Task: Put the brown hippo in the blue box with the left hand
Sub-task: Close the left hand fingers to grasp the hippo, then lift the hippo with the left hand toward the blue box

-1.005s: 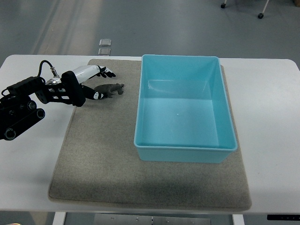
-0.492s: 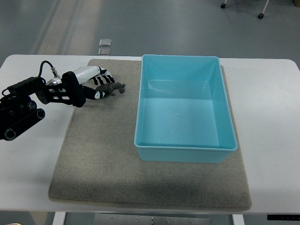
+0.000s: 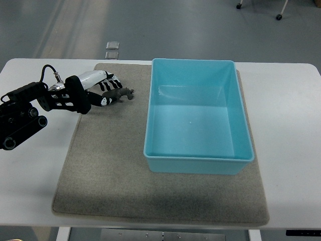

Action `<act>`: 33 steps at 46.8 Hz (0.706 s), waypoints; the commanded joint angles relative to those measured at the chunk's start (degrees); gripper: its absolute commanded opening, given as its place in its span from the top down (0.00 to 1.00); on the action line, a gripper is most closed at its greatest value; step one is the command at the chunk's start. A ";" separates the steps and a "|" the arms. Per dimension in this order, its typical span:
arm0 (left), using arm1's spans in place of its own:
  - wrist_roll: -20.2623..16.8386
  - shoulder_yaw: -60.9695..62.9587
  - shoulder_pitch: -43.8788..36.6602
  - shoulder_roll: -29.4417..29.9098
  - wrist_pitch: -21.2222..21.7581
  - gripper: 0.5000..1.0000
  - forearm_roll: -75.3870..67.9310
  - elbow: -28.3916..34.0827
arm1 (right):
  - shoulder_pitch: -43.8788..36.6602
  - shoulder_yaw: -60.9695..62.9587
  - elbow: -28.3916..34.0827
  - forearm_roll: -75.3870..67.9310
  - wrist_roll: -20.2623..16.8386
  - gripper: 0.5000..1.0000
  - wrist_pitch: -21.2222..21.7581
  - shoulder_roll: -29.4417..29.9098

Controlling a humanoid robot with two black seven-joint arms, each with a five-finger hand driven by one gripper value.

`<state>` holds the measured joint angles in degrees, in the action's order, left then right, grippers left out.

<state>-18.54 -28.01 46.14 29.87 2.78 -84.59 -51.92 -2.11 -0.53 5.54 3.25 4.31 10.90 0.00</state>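
The left hand [image 3: 103, 90] has its fingers closed around the hippo [image 3: 120, 94], left of the box [image 3: 198, 116] on the mat [image 3: 110, 165], gripping it for the carry over the box's wall.

Even, fairly bright overhead light fills the scene. The white table [image 3: 286, 115] looks slightly washed out near its right edge. A soft shadow lies on the mat [image 3: 110, 170] beside the box [image 3: 198, 163]. Focus is fair, though small details seem somewhat grainy.
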 commanded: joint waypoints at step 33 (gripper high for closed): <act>0.09 -6.53 6.68 1.95 -3.04 1.00 0.74 -3.89 | 0.00 0.01 0.00 0.00 0.00 0.13 0.00 0.00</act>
<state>-18.53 -33.82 52.20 31.78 0.49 -83.89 -55.01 -2.11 -0.53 5.54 3.25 4.31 10.90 0.00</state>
